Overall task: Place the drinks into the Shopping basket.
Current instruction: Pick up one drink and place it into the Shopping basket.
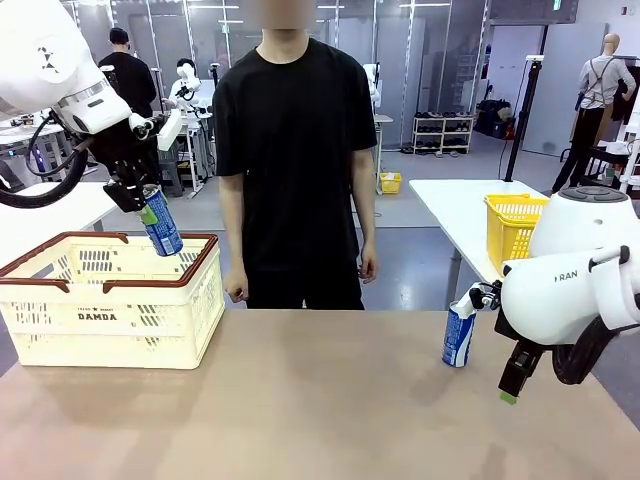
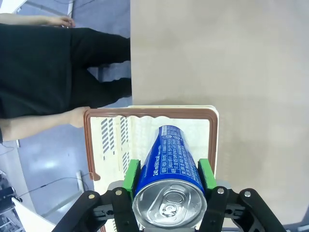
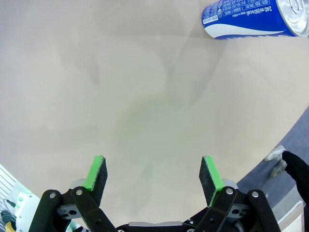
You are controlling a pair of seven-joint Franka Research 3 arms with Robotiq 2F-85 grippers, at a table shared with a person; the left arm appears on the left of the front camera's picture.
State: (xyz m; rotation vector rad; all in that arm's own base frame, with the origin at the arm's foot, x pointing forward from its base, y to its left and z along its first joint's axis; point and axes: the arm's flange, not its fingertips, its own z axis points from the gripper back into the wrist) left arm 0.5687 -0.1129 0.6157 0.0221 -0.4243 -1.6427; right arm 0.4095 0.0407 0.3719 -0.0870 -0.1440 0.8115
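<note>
Clamping a blue can (image 2: 169,164), tilted with its base downward, our left gripper (image 1: 138,200) hangs above the basket (image 1: 110,315), seemingly within its rim. Our right gripper (image 3: 153,174) gapes empty over the counter (image 1: 300,400); the second can (image 1: 459,335) stands upright near it, toward the middle, nearer this arm.

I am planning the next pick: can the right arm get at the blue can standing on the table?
Probably yes. The right claw is open and empty, the blue can stands beside it, and only bare table lies between.
</note>
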